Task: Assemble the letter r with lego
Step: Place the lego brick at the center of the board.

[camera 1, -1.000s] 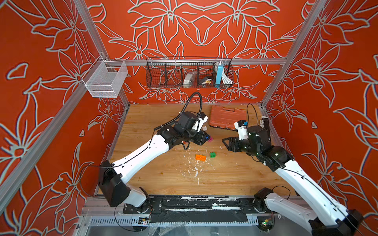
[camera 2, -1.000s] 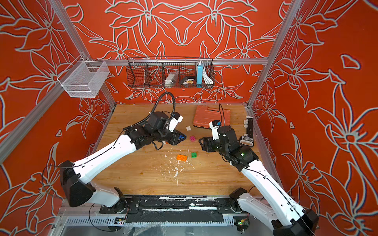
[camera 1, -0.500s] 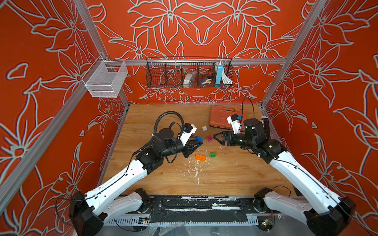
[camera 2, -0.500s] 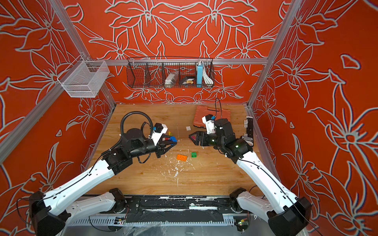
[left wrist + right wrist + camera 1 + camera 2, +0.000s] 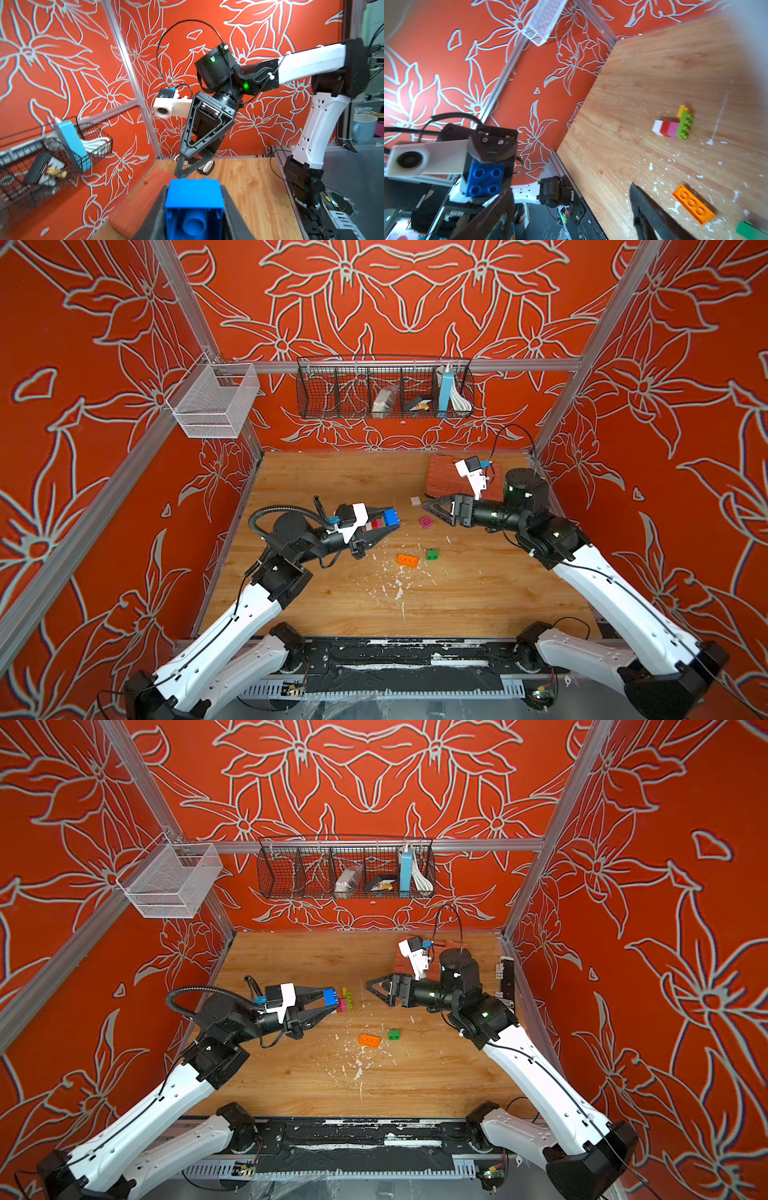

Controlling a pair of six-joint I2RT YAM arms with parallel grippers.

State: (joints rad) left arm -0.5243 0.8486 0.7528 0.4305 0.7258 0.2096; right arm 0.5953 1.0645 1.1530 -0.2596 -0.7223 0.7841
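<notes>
Left gripper [image 5: 388,521], centre-left in both top views, is clamped on a blue brick [image 5: 390,517]. The left wrist view shows that brick's hollow underside between the jaws; the right wrist view shows its four studs.

Only the right wrist view shows the joined row [image 5: 672,126] whole: white, red and pink bricks in line, a lime brick across one end and a yellow one behind it, all lying on the bench [image 5: 654,62]. In a top view the left gripper covers most of the row, which lies just beside its tips.

Right gripper [image 5: 432,510] faces the left one with its jaws wide apart and nothing between them. A magenta brick [image 5: 426,522] lies just below it in frame. An orange brick [image 5: 407,560] and a green brick [image 5: 432,554] lie side by side at lower centre, apart from both grippers.
</notes>
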